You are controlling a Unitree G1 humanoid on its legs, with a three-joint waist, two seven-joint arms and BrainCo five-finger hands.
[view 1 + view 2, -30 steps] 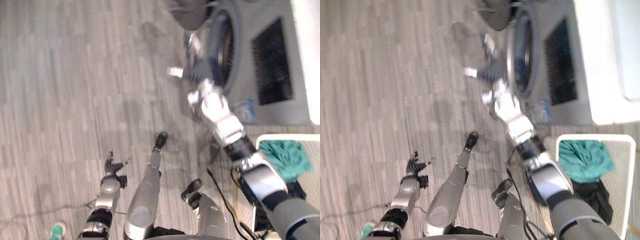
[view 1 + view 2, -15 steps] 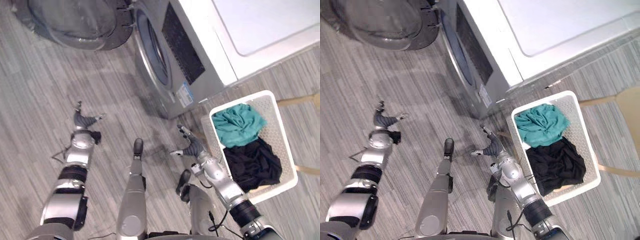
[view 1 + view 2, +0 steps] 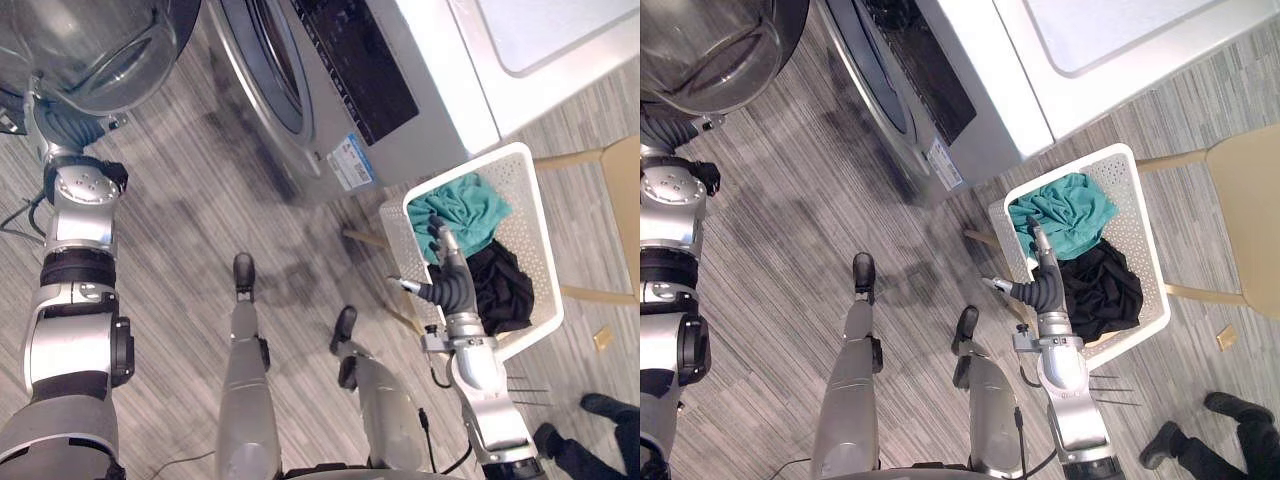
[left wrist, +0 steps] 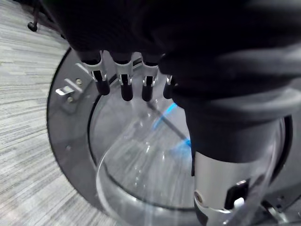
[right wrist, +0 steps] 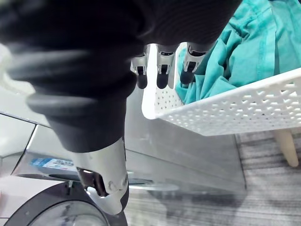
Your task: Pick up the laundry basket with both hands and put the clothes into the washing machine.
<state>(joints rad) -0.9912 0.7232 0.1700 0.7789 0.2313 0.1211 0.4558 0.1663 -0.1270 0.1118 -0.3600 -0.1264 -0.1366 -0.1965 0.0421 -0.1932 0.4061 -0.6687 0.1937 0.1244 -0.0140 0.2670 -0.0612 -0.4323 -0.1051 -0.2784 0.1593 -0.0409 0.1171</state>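
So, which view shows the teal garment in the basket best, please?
The right eye view: the teal garment shows almost whole in the white laundry basket, beside a black garment. The left eye view shows much the same; the right wrist view, just close folds above the rim.

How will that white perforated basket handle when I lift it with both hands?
Probably light: the white perforated plastic laundry basket has thin holed walls and holds just a teal cloth and a black cloth. Its rim may flex. The loose cloths could shift if it tilts.
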